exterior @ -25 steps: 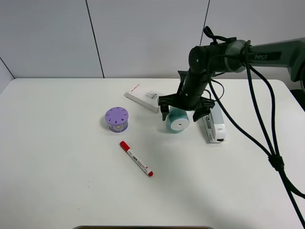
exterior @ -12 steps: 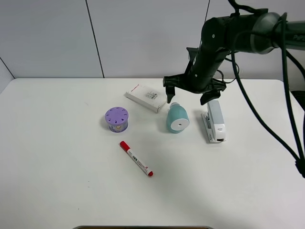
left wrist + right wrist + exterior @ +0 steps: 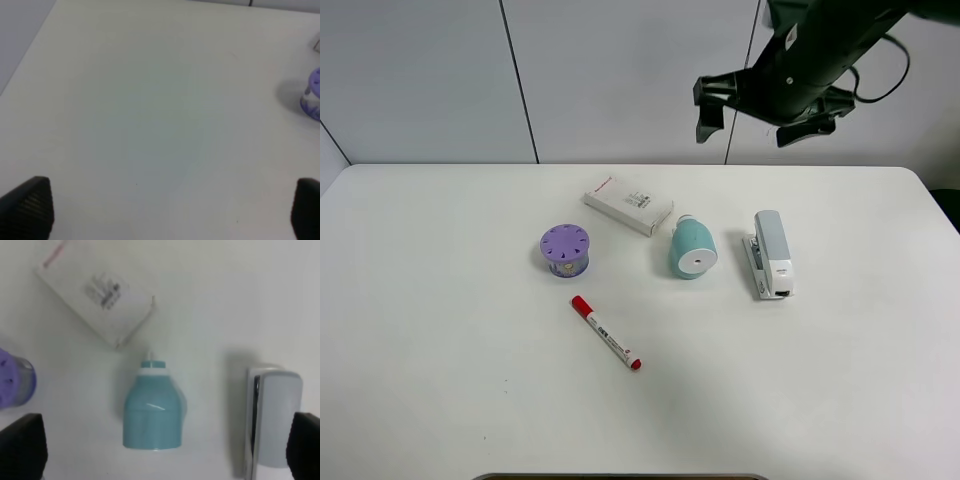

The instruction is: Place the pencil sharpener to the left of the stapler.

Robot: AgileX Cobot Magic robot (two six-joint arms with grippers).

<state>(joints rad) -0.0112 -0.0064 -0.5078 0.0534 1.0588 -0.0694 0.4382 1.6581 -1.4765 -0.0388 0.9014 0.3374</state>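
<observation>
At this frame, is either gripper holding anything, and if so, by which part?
Nothing is held. The right gripper is open, high above the table, and the pencil sharpener lies free beside the stapler. The left gripper is open over bare table.

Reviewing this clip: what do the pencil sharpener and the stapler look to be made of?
Pencil sharpener: probably plastic, with a glossy teal body; a bright streak of light shows on it in the right wrist view, and its flat end face is matte white.
Stapler: likely plastic, a smooth light grey top over a white base. A darker strip runs along one side, possibly metal, but that is unclear.
</observation>
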